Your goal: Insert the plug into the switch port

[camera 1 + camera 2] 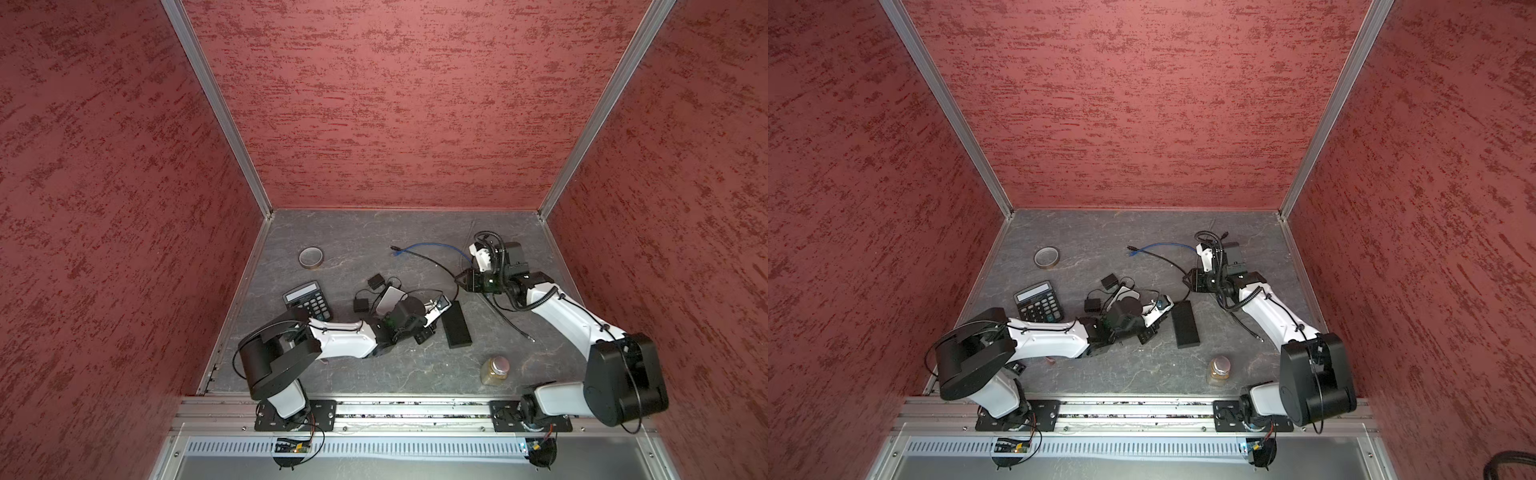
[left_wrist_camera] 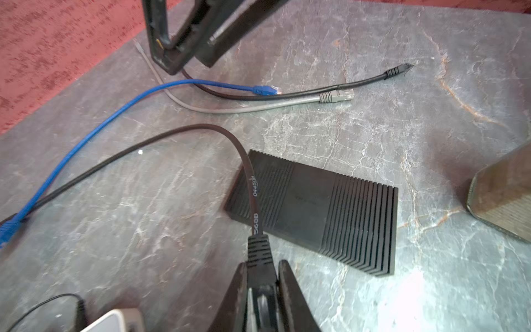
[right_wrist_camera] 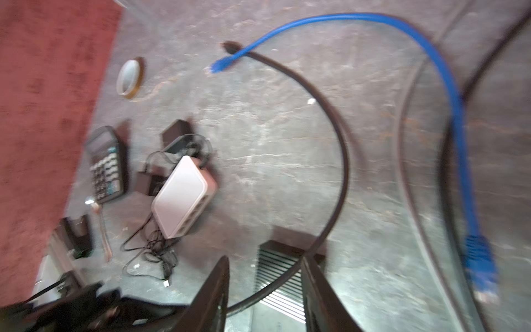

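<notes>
My left gripper (image 2: 263, 263) is shut on the black plug (image 2: 258, 250), whose ribbed boot sticks out past the fingertips. Its black cable (image 2: 247, 172) arches up and away over the table. The switch (image 2: 316, 212) is a flat black ribbed box lying beside the plug, also seen in both top views (image 1: 456, 325) (image 1: 1185, 324); its ports are hidden. My left gripper (image 1: 444, 306) sits just left of the switch. My right gripper (image 3: 265, 260) (image 1: 461, 279) stands open beyond the switch. In the right wrist view the black cable (image 3: 344, 172) crosses the gap between its fingers, and neither finger presses on it.
A blue cable (image 1: 436, 247), a grey cable (image 2: 244, 107) and another black cable (image 1: 511, 322) lie loose on the table. Left of the switch lie a white box with ports (image 3: 184, 198), black adapters (image 1: 375, 281), a calculator (image 1: 307, 300) and a tape roll (image 1: 311, 257). A jar (image 1: 495, 370) stands near the front.
</notes>
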